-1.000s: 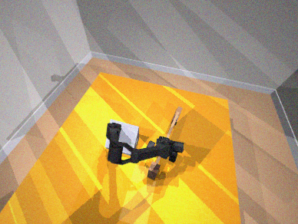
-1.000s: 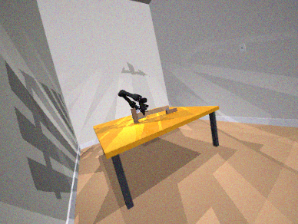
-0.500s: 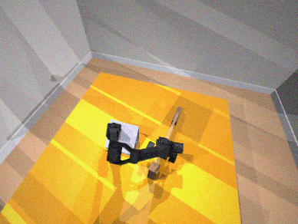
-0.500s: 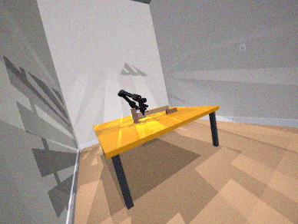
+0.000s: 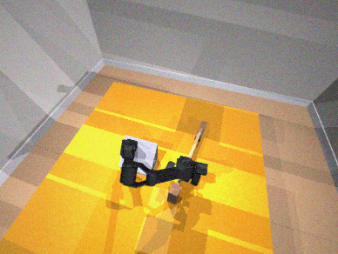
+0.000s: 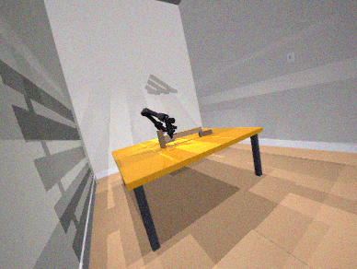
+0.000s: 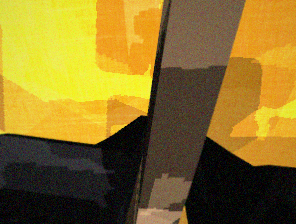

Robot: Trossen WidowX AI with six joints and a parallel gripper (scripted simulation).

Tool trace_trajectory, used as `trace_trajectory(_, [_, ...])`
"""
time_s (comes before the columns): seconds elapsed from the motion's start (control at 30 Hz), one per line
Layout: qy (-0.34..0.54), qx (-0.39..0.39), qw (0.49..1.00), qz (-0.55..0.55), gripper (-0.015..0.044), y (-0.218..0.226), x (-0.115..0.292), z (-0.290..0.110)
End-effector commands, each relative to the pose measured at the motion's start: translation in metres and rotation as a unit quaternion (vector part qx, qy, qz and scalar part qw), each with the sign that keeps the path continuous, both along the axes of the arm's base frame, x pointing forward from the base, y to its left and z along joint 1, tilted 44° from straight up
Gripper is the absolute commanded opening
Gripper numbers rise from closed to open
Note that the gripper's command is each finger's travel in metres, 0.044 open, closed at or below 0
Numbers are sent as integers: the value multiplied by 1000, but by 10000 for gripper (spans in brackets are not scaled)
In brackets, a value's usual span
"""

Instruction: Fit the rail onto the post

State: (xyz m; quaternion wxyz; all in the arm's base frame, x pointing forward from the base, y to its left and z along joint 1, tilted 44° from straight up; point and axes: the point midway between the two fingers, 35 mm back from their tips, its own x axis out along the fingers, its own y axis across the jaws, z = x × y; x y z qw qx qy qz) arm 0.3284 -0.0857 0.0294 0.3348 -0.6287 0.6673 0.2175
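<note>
The long wooden rail (image 5: 195,146) (image 6: 188,133) (image 7: 189,95) runs from the footboard end towards the short wooden post (image 5: 174,193) (image 6: 161,139). My gripper (image 6: 171,136) (image 7: 161,124) is shut on the rail near its post end, with one black finger on each side of it in the wrist view. In the exterior view the rail's near end appears close to the post, above the table. The low footboard block (image 6: 206,133) is at the far end. The pegs, the holes and any gap at the post cannot be made out. How the far end sits in the bracket is too small to tell.
The arm's pale base plate (image 5: 151,153) is left of the rail in the top view, and the arm reaches across from it. The orange table (image 5: 235,196) (image 6: 152,166) carries bright yellow light patches and shadows.
</note>
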Motion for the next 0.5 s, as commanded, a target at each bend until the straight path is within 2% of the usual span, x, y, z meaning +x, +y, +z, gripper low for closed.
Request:
trace_trajectory(0.0, [-2, 0, 1000, 3, 0, -1, 0, 3])
trace_trajectory(0.13, [-2, 0, 1000, 3, 0, -2, 0, 4])
trace_trajectory(0.47, [0, 0, 1000, 0, 263, -1, 0, 1])
